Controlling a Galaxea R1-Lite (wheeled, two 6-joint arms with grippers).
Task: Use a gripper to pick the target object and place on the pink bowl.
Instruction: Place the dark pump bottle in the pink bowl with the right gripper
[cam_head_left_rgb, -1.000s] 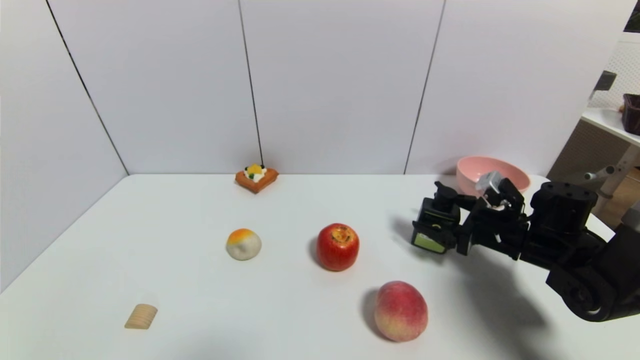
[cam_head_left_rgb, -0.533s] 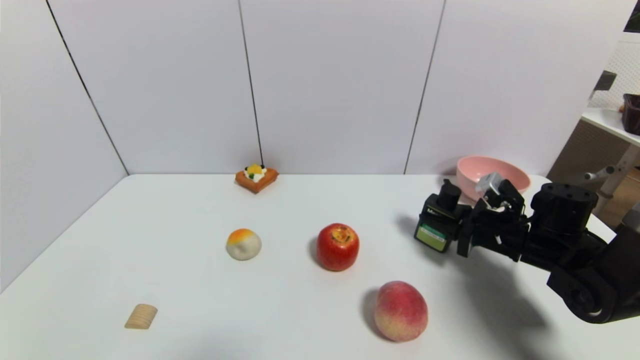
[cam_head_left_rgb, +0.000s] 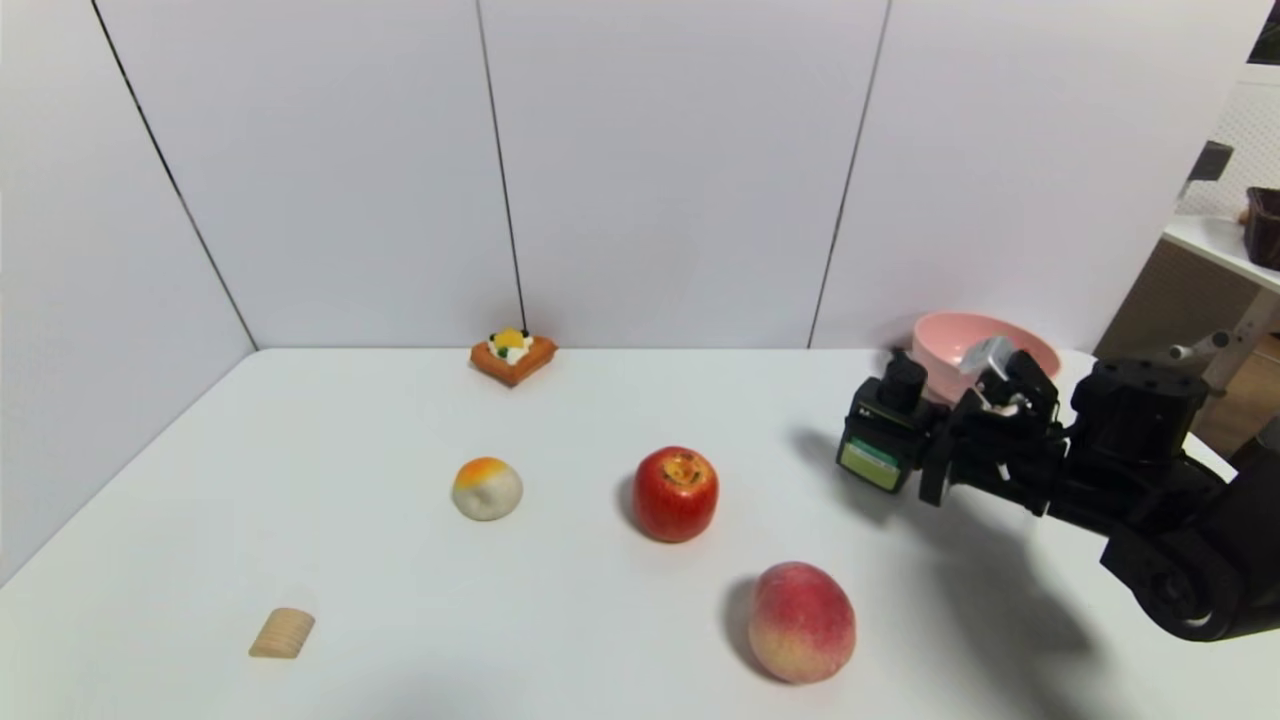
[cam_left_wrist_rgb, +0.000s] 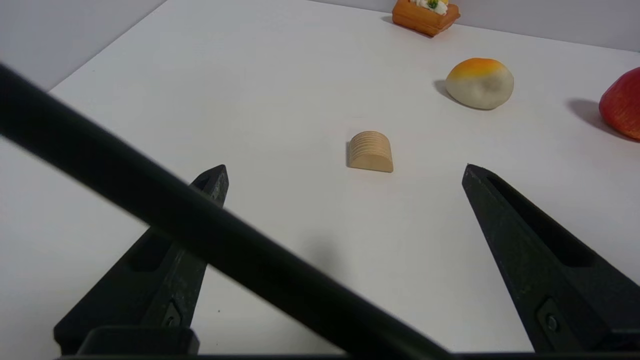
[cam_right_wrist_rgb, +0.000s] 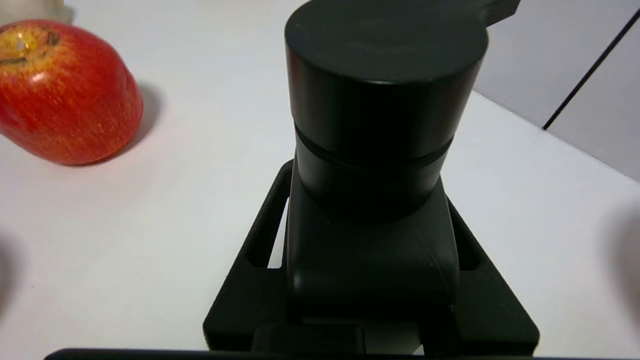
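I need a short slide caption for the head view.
Right gripper holds the black pump bottle above the table, near the pink bowl.

The right arm reaches in from the right side, its right gripper (cam_head_left_rgb: 905, 445) raised above the table with both fingers (cam_right_wrist_rgb: 252, 280) clamped against the sides of the black pump bottle (cam_head_left_rgb: 880, 432). The left gripper (cam_left_wrist_rgb: 345, 172) hangs low over the table, fingers spread wide apart
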